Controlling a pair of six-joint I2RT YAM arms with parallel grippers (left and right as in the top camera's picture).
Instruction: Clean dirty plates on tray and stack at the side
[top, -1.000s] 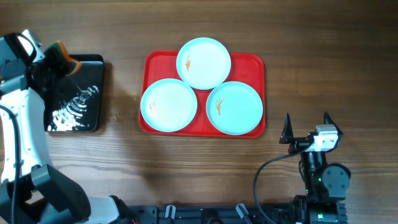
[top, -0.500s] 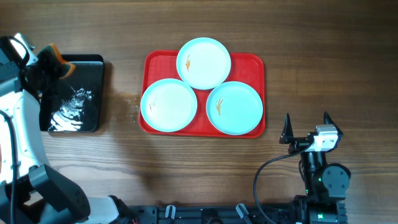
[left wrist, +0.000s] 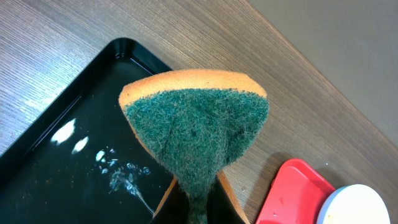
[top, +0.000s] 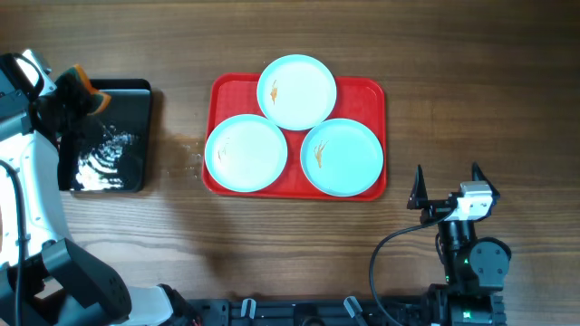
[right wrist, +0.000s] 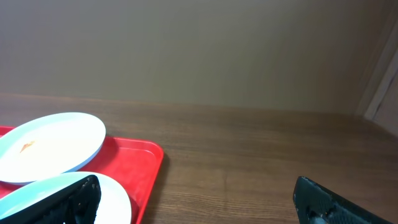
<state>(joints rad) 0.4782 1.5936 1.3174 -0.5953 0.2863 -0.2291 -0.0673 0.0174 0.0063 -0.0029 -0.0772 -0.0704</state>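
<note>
Left tool (left wrist: 194, 200), mostly hidden, pinches the sponge (left wrist: 198, 127).

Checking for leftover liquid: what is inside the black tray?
Whitish foamy streaks and droplets lie on the black tray's floor. The sponge hangs over one corner. The left arm covers its left edge in the overhead view, so that part is unseen.

On the desk (top: 489, 81) the large tray (top: 228, 93) lies centrally. On it the rear plate (top: 296, 92) overhangs the far rim, with the left plate (top: 246, 152) and right plate (top: 342, 157) side by side before it. The small tray (top: 136, 95) lies well left, with the sponge (top: 86, 86) above its rear left corner. The right gripper (top: 448, 172) stands before the large tray's right corner.
</note>
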